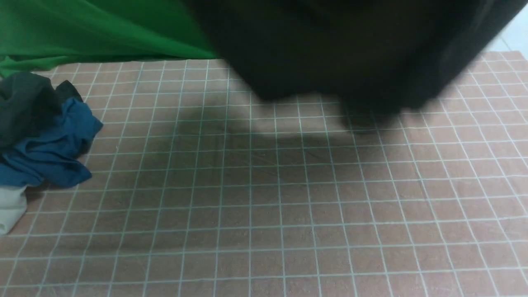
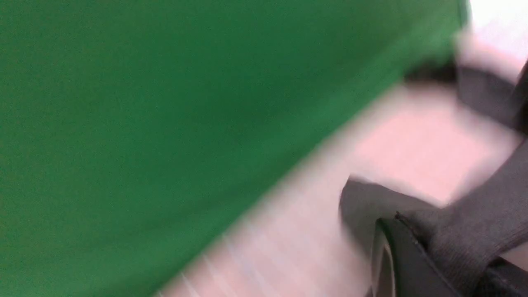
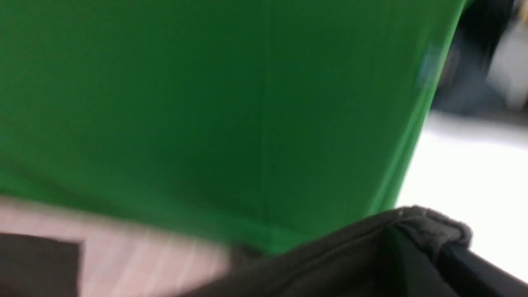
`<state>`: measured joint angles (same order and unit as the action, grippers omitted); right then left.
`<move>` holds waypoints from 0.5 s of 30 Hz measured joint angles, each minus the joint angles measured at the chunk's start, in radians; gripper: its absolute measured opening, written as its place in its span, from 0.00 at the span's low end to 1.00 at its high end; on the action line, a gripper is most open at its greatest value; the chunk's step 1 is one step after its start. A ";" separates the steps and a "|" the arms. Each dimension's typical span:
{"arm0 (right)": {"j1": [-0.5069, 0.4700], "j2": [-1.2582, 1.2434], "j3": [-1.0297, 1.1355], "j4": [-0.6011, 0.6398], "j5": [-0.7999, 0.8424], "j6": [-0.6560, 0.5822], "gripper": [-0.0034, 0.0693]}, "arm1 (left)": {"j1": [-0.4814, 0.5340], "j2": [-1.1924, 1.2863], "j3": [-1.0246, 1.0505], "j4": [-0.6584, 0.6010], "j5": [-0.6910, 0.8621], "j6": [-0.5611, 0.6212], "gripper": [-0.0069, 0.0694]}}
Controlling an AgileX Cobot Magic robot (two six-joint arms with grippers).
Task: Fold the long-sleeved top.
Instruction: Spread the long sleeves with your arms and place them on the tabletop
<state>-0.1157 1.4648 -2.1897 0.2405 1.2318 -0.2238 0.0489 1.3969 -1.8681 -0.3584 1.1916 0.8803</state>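
Observation:
The long-sleeved top (image 1: 350,49) hangs blurred over the far half of the table, a wide black sheet lifted off the surface, with its shadow on the cloth below. Neither gripper shows in the front view. In the left wrist view my left gripper (image 2: 412,231) is shut on a ribbed dark edge of the top (image 2: 466,231). In the right wrist view my right gripper (image 3: 416,235) is shut on a bunched, stitched hem of the top (image 3: 330,260). The neck and sleeves are hidden.
A heap of clothes lies at the table's left edge: a dark grey-green garment (image 1: 24,103), a blue garment (image 1: 53,144) and a white cloth (image 1: 10,210). A green backdrop (image 1: 90,29) hangs behind the pink gridded table cover (image 1: 264,206).

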 joint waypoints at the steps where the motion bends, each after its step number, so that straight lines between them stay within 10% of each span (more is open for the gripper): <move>1: 0.000 -0.036 0.075 -0.002 0.002 0.006 0.09 | 0.000 -0.041 0.101 0.024 -0.017 -0.008 0.12; 15: 0.042 -0.621 1.087 0.129 0.017 0.078 0.10 | 0.000 -0.706 1.151 0.078 -0.188 -0.183 0.12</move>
<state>-0.0741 0.8435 -1.1026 0.3694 1.2485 -0.1455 0.0489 0.6912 -0.7175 -0.2800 1.0032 0.6976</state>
